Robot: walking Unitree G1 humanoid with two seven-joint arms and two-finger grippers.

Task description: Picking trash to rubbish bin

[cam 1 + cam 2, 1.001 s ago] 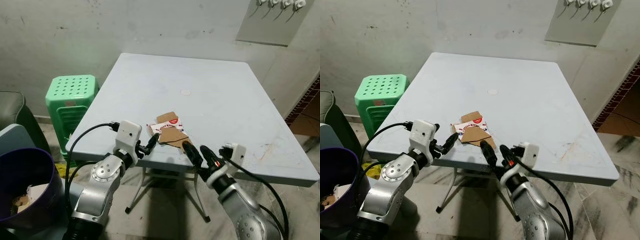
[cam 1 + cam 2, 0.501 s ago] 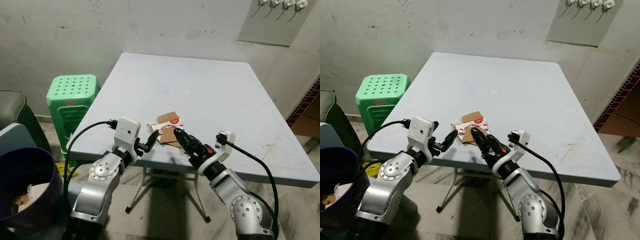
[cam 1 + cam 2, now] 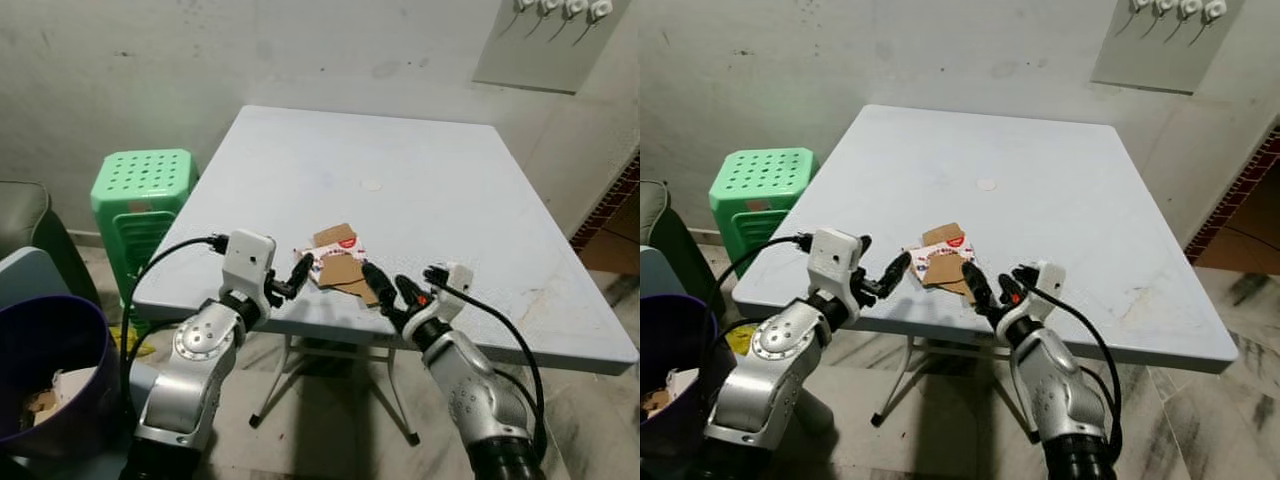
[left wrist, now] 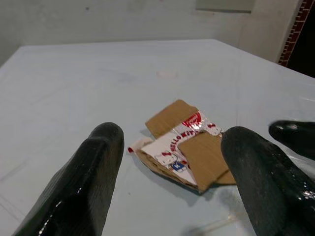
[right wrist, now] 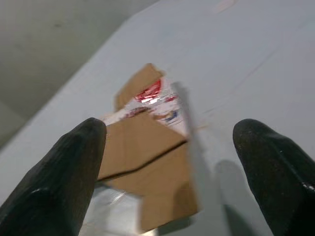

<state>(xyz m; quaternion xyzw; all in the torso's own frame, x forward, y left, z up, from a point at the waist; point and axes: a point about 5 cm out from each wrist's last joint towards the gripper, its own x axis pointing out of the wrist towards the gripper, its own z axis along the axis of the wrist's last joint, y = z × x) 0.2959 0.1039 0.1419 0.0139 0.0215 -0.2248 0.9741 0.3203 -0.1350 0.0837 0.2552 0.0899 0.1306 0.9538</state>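
A flattened brown and white carton (image 3: 338, 264) with red print lies on the pale blue table (image 3: 420, 150), close to its front edge. My left gripper (image 3: 301, 272) is open at the carton's left end, above the tabletop. In the left wrist view the carton (image 4: 184, 147) lies just beyond the two spread fingers (image 4: 88, 177). My right gripper (image 3: 388, 288) is open at the carton's right front corner, over the table's edge. The right wrist view has the carton (image 5: 147, 157) between its fingers. A purple rubbish bin (image 3: 50, 350) with scraps inside stands on a pale blue chair at my left.
A green plastic stool (image 3: 140, 190) stands beside the table's left side, beyond the bin. A small white disc (image 3: 372, 185) lies mid-table. A dark seat edge (image 3: 25, 215) is at far left. The table's folding legs (image 3: 280, 380) are under the front edge.
The right gripper moved slightly down and in to the carton, then drew back slightly to the right. The left gripper rose slightly.
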